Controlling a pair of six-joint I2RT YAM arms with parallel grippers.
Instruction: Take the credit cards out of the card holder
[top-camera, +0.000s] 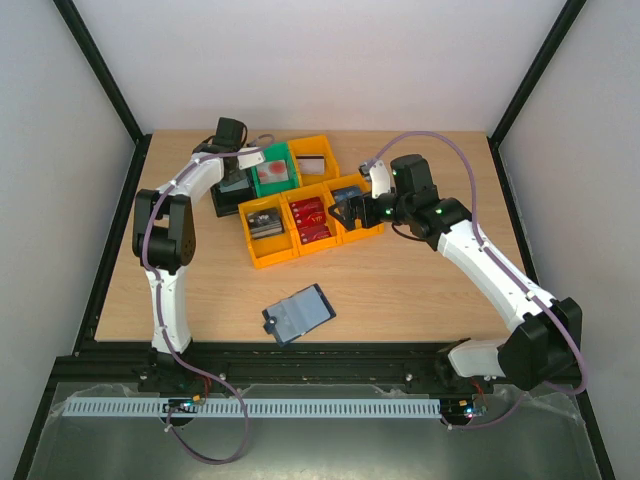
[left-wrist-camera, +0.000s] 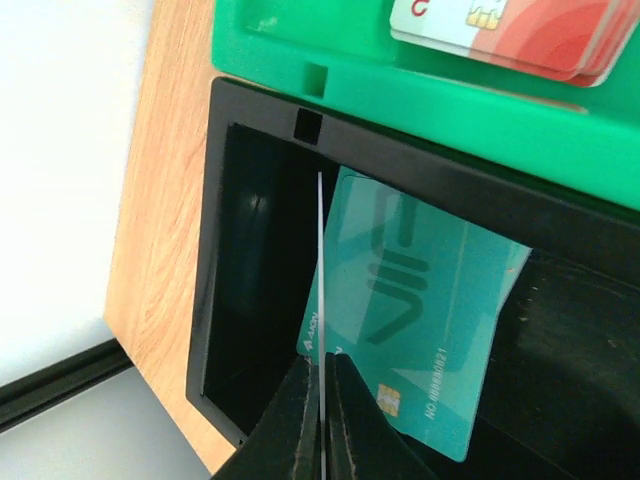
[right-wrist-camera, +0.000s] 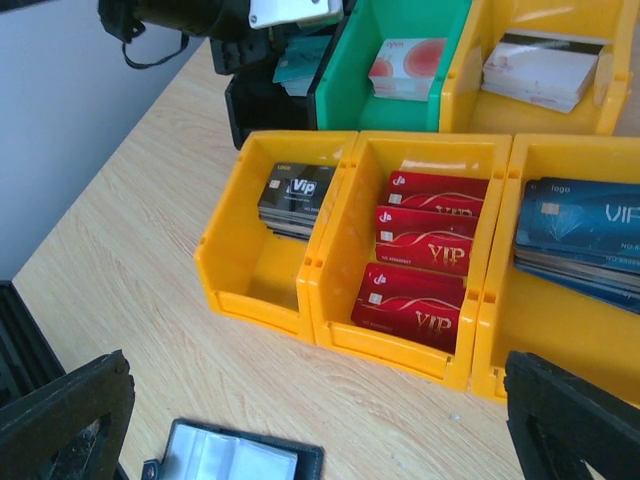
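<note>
The card holder (top-camera: 298, 314) lies spread open on the wooden table (top-camera: 430, 300), pale grey-blue inside facing up, near the front edge between the two arm bases and well apart from the bins. The left gripper (left-wrist-camera: 325, 400) hangs over the black bin (left-wrist-camera: 215, 250) at the back left, its fingers pressed together on a thin card (left-wrist-camera: 321, 280) seen edge-on as a white line; its colour cannot be told. A teal card (left-wrist-camera: 430, 320) leans inside that bin, just beside the green bin (left-wrist-camera: 450, 110). The right gripper (right-wrist-camera: 320, 400) hovers above the table with its fingers spread wide and nothing between them, near a row of yellow bins (right-wrist-camera: 255, 290) holding black cards (right-wrist-camera: 295, 190), red cards (right-wrist-camera: 425, 250) and blue cards (right-wrist-camera: 585, 225)
</note>
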